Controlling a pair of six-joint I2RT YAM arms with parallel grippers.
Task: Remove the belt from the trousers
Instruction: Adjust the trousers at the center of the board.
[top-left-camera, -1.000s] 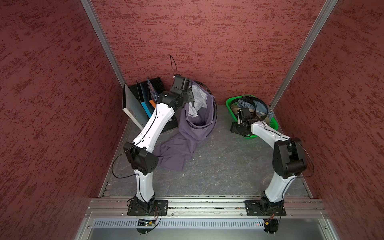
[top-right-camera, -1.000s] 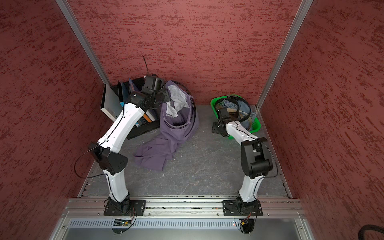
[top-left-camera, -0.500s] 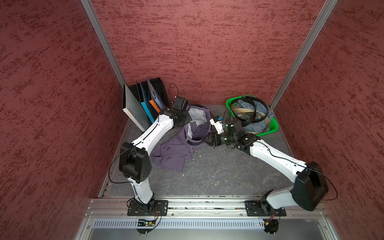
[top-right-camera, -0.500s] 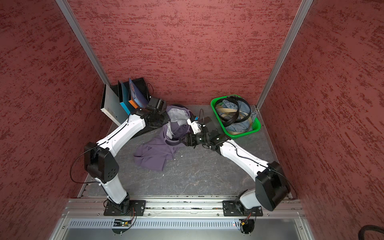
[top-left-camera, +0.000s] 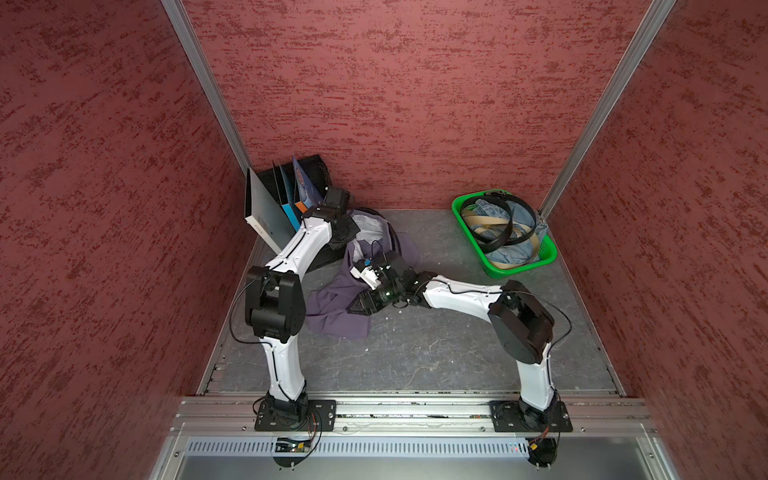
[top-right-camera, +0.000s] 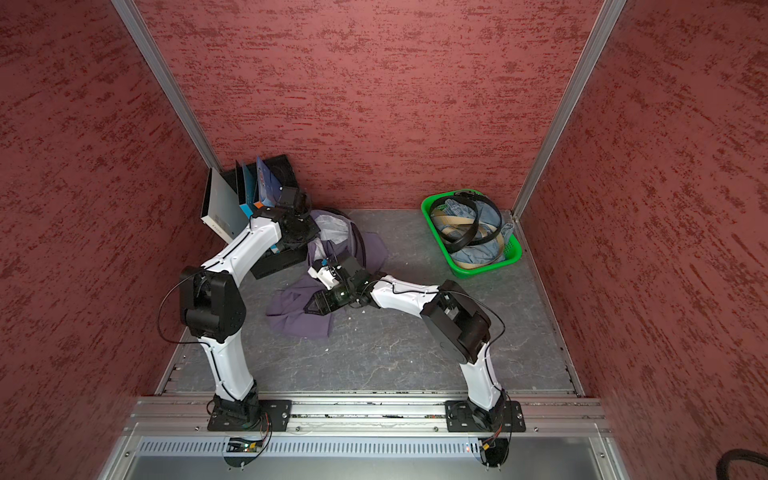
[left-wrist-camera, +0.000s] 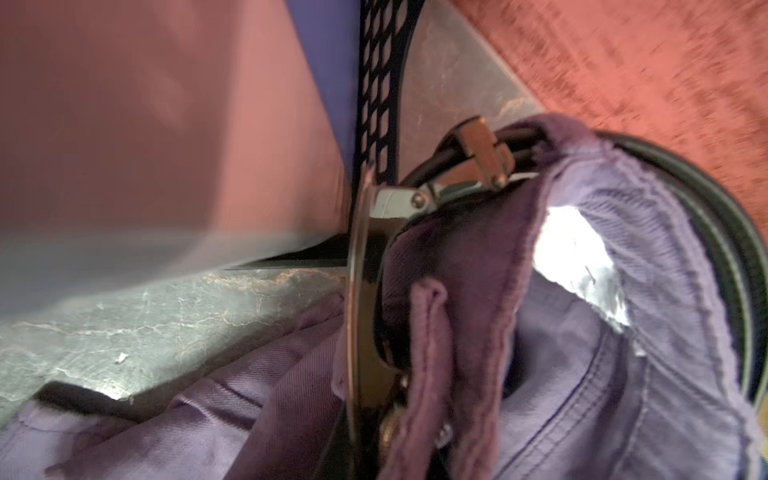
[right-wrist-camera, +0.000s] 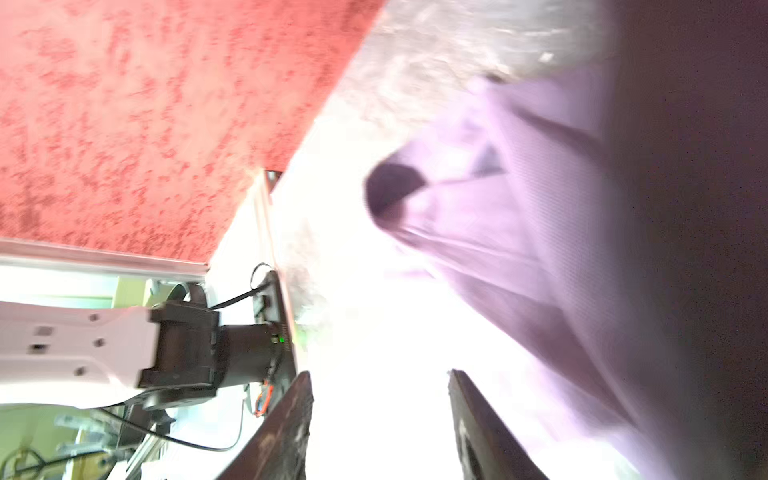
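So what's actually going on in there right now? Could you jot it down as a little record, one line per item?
Garment: purple-grey trousers, crumpled on the grey table
To remove: black belt, round the waistband, not yet out
Left arm: left gripper shut at the waistband
Right arm: right gripper open and empty, low over a trouser leg
Far right corner: green basket holding black and tan belts and blue denim
Far left corner: file rack with folders

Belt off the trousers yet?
No, in the left wrist view the belt runs around the waistband of the trousers.
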